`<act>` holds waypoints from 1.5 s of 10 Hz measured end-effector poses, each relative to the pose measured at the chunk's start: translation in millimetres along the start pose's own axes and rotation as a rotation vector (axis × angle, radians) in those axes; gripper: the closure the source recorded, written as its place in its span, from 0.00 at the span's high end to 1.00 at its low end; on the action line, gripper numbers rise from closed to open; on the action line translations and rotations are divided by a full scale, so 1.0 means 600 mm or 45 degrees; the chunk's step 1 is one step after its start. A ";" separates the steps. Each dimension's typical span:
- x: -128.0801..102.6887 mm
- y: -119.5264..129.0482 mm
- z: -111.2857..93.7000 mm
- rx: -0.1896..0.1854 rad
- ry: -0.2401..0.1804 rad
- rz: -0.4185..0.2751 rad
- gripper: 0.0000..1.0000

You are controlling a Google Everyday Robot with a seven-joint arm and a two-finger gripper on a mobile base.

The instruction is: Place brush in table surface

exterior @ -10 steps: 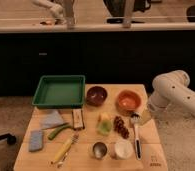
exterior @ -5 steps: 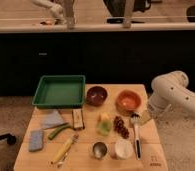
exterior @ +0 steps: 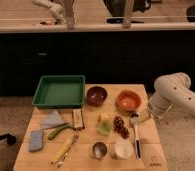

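Observation:
The brush [exterior: 136, 137] lies flat on the table surface [exterior: 83, 161] at the right. Its small pale head points toward the orange bowl and its black handle runs toward the front edge. My gripper [exterior: 144, 117] hangs from the white arm [exterior: 175, 92], which comes in from the right. It hangs well above the table, just to the right of the brush head, and looks open with nothing held in it.
A green tray [exterior: 58, 91] stands at the back left, with a dark bowl [exterior: 96, 95] and an orange bowl [exterior: 128, 100] beside it. Grapes [exterior: 121, 127], a green fruit [exterior: 104, 125], a metal cup [exterior: 99, 149] and a white cup [exterior: 122, 148] crowd the brush's left. A yellow-handled utensil [exterior: 63, 149], a blue sponge [exterior: 36, 141] and a grey cloth [exterior: 52, 120] lie at the left.

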 end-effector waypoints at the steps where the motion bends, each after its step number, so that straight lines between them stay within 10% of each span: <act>1: 0.003 0.007 0.011 -0.004 0.015 0.023 0.80; 8: -0.029 0.067 0.088 0.051 0.141 0.028 0.80; 15: -0.065 0.053 0.124 0.016 0.082 0.022 0.80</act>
